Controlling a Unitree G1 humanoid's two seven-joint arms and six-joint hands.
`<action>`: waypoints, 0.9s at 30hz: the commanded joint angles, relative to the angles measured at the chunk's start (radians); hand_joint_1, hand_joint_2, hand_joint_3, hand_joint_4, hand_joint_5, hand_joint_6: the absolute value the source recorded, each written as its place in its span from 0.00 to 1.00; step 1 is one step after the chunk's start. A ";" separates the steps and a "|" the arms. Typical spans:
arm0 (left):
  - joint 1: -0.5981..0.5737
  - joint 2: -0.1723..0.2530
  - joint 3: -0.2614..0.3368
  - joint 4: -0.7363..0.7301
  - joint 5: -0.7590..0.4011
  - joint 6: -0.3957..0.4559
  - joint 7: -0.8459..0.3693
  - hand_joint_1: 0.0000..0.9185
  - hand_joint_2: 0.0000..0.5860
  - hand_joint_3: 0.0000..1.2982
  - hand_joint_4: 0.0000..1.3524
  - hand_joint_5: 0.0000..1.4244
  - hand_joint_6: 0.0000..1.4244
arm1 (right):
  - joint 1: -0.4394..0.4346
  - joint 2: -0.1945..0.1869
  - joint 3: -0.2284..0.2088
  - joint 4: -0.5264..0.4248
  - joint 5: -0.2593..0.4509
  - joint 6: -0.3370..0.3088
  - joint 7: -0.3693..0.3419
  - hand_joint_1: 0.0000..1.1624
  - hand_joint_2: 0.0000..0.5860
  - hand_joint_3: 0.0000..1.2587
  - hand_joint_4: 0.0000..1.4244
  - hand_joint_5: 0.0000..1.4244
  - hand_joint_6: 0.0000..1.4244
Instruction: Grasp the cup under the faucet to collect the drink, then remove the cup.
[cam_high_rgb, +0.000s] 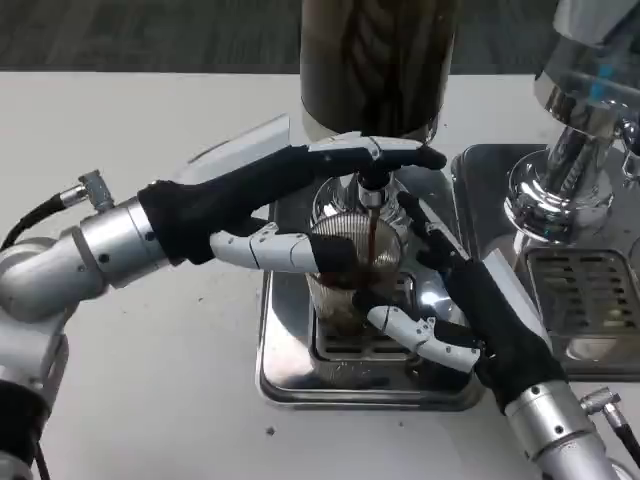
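White surface (150, 380) stretches across the view, and sitting right on it is a steel drip tray (285, 385) at centre, with a second steel tray (590, 365) just beside it on the right.

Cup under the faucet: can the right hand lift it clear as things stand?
Probably yes. The right hand already grips the cup, but the left hand is at the faucet and drink is pouring.

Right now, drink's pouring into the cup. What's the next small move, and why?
Probably hold steady and let it fill. The dark stream runs from the faucet into the clear plastic cup, which looks only partly full. The left hand rests at the faucet; the right hand holds the cup over the drip tray.
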 joint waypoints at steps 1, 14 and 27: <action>0.011 0.023 -0.018 0.013 0.041 0.002 -0.017 0.00 0.15 0.16 0.09 0.09 0.03 | -0.015 0.007 0.002 0.027 0.004 -0.024 -0.003 0.53 0.39 0.04 0.01 0.01 0.06; 0.001 0.018 0.002 0.034 -0.021 0.058 -0.036 0.00 0.15 0.16 0.10 0.09 0.04 | -0.042 0.016 -0.002 0.073 0.008 -0.046 -0.002 0.53 0.39 0.04 0.01 0.01 0.06; -0.048 -0.023 0.122 0.045 -0.212 0.288 -0.122 0.00 0.15 0.19 0.13 0.12 0.06 | -0.043 0.018 -0.002 0.078 0.010 -0.054 -0.001 0.53 0.39 0.04 0.02 0.02 0.06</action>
